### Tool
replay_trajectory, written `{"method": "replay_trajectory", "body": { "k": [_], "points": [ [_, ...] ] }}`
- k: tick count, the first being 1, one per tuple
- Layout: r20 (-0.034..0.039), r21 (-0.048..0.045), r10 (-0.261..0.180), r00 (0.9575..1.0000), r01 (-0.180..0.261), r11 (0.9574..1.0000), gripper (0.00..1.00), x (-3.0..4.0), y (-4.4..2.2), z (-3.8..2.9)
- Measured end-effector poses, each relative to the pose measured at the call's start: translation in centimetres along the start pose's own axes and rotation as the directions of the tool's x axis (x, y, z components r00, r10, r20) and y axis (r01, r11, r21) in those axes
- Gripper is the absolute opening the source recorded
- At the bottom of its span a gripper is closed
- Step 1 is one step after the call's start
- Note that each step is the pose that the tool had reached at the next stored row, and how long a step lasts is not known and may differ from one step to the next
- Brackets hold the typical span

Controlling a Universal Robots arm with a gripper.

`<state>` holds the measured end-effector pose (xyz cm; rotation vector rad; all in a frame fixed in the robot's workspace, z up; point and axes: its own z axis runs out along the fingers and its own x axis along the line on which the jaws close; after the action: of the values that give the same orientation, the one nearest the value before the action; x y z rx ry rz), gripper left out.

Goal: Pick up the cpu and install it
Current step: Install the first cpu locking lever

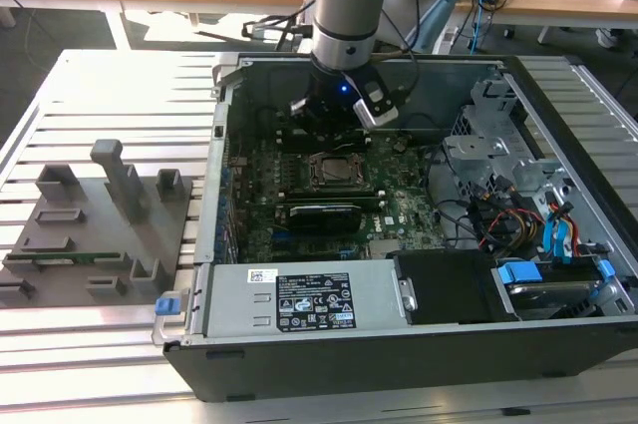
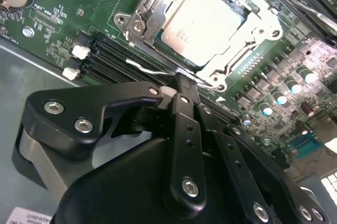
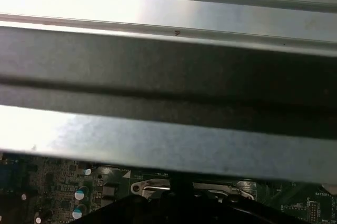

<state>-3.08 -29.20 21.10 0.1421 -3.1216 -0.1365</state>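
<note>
Closest to the lens in the second wrist view sat the gripper (image 2: 180, 84), its black fingers (image 2: 179, 124) drawn together at the tips with nothing that I could see between them. The cpu (image 2: 202, 21) was not in its hold. The chip lay flat in the socket, pale top up, with the metal frame (image 2: 253, 50) around its edges. The gripper tips hung just beside the near edge of that frame, close to the thin wire lever (image 2: 145, 67); I could not tell whether they touched it.

Around the socket spread the green motherboard (image 2: 58, 29), with the dark memory slots (image 2: 113, 58) running along one side. In the exterior view the arm reached straight down into the open computer case (image 1: 299, 364), which lay on a slatted table (image 1: 100, 85), and a grey tray (image 1: 90, 214) sat well apart on the exterior view's left.

I judged the chip placed and the locking unfinished (the frame looked not fully clamped). To do it well I would press slowly and squarely, keep off the chip's top, and watch that the wire did not slip sideways off the tips.
</note>
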Motion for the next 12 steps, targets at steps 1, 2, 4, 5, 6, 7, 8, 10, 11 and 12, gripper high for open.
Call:
{"method": "replay_trajectory", "body": {
  "k": [1,2,4,5,6,7,8,10,11,12],
  "points": [
    [0.0000,0.0000,0.000,1.0000,0.000,1.0000,0.11,-0.10,-0.02,0.12],
    [-0.0001,0.0000,0.000,1.0000,0.000,1.0000,0.11,-0.17,-0.03,0.19],
    [-0.0002,0.0000,0.000,1.0000,0.000,1.0000,0.11,-0.28,-0.06,0.35],
    [-0.0002,-0.0001,-0.001,1.0000,0.001,1.0000,0.11,-0.38,-0.08,0.48],
    [-0.0002,-0.0001,-0.001,1.0000,0.001,1.0000,0.11,-0.42,-0.09,0.55],
    [-0.0002,-0.0001,-0.001,1.0000,0.001,1.0000,0.11,-0.51,-0.10,0.63],
    [-0.0002,-0.0001,-0.001,1.0000,0.001,1.0000,0.11,-0.65,-0.12,0.69],
    [-0.0002,-0.0001,-0.001,1.0000,0.001,1.0000,0.11,-0.85,-0.14,0.76],
    [-0.0002,-0.0001,-0.001,1.0000,0.001,1.0000,0.11,-0.97,-0.16,0.79],
    [-0.0005,0.0001,-0.001,1.0000,0.001,1.0000,0.11,-1.12,-0.18,0.82]
  ]
}}
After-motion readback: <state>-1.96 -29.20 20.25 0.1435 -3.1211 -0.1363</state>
